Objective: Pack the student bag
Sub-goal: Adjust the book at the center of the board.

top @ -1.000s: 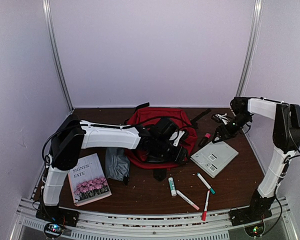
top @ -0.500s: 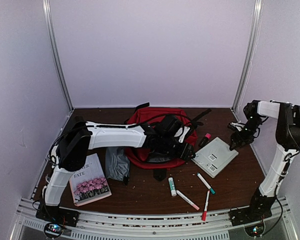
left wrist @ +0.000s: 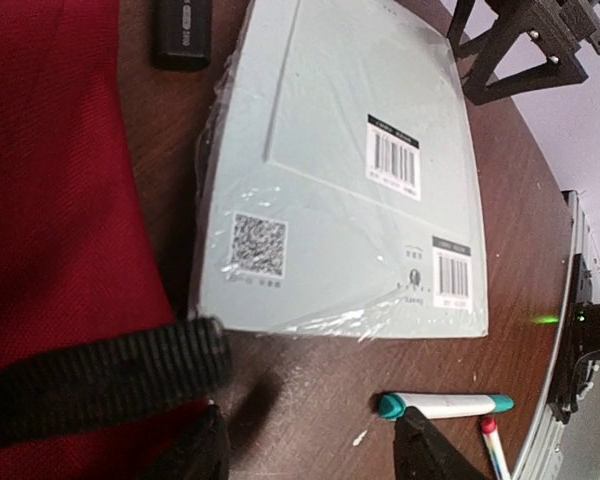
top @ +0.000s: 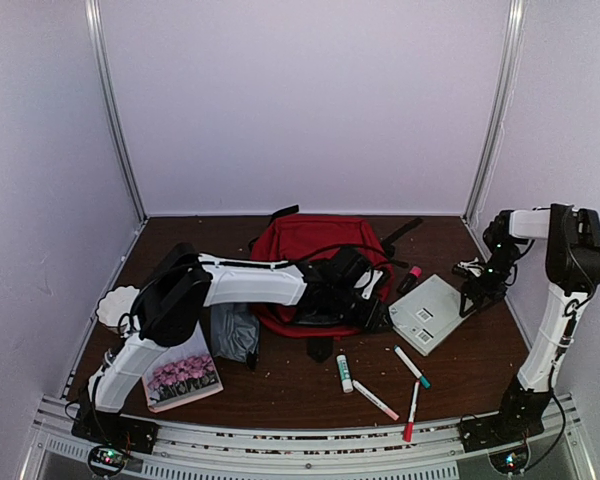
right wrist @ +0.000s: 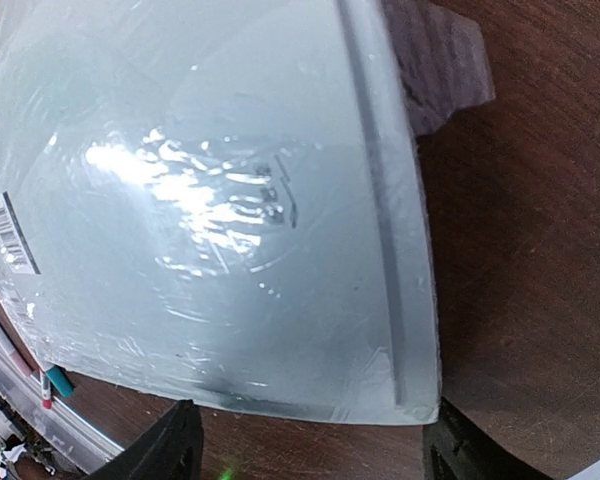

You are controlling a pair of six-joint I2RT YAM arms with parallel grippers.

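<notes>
Reach is what has changed: a second ago the left gripper (left wrist: 310, 415) sat over the front of the student bag (top: 315, 240). Now it has slid off the bag's right hem, its fingers parted over bare table (top: 280, 395) with nothing between them. A black strap (left wrist: 90, 385) lies just beside one finger; whether they touch is hard to tell from this angle. The right gripper (right wrist: 313, 420), earlier nearer the bag's right shoulder, has drawn out to the far edge of the shrink-wrapped grey box (top: 430, 312) right of the bag, jaws spread wide and holding nothing. The left elbow has swung toward the bag, baring a white scalloped item (top: 115, 305) far to the bag's left. The bag lies flat at the table's back middle, unmoved. Only a thin strip of wood separates its right hem from the box's near corner. In front of the bag lie a glue stick (top: 344, 372) and markers (top: 412, 367); front-left, a grey pouch (top: 235, 330) and a flowered book (top: 183, 378). The widest bare room is left of the bag, toward the back.
</notes>
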